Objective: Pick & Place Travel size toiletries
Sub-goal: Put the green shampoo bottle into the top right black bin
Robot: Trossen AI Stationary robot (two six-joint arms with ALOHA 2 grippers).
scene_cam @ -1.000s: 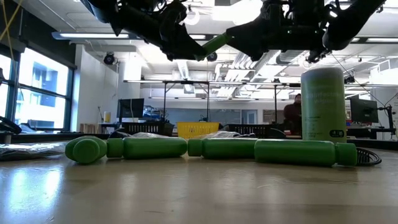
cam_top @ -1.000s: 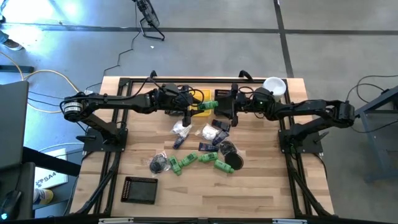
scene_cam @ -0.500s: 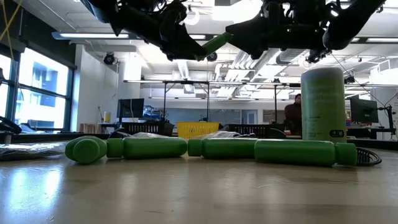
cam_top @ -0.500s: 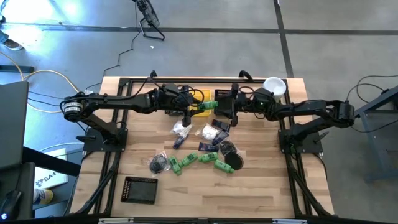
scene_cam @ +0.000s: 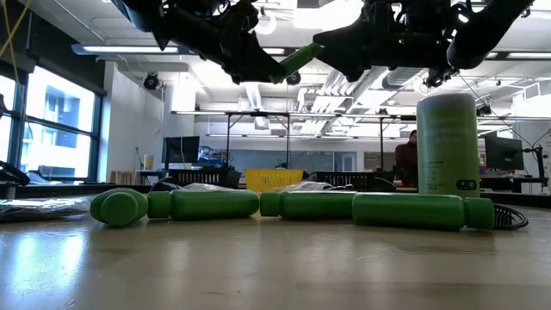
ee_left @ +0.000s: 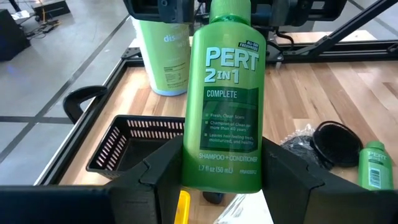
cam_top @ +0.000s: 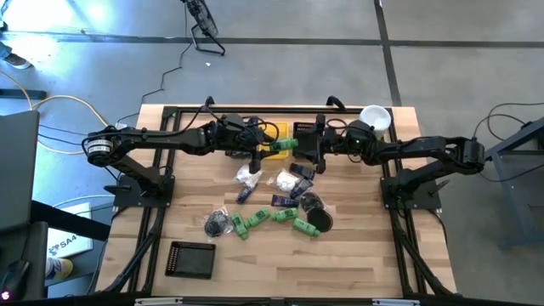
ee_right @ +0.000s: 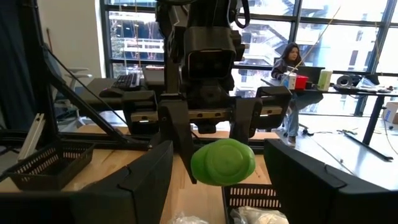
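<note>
A bright green shampoo bottle (ee_left: pixel 228 93) hangs in the air between the two arms, over the far middle of the table. My left gripper (cam_top: pixel 263 146) is shut on it. My right gripper (ee_right: pixel 221 177) faces it, open, its fingers standing apart on either side of the bottle's cap (ee_right: pixel 222 163) without touching. More toiletries lie on the table below: green bottles (cam_top: pixel 282 217), white packets (cam_top: pixel 285 180), dark tubes (cam_top: pixel 280 201) and black round pieces (cam_top: pixel 319 218). My left gripper pinches the bottle's bottom end (ee_left: pixel 205 174) between its two fingers (ee_left: pixel 165 165), one on each narrow side. The fingers come from the table's left, nearly level, and lie along the bottle. The bottle sticks out beyond them, cap toward the right gripper and tilted up, clear of the table.
A yellow bin (cam_top: pixel 276 155) and a black bin (cam_top: pixel 304 132) sit at the far edge under the grippers. Another black bin (cam_top: pixel 191 259) lies near the front left. A tall pale-green cylinder with a white lid (cam_top: pixel 374 116) stands at the far right corner.
</note>
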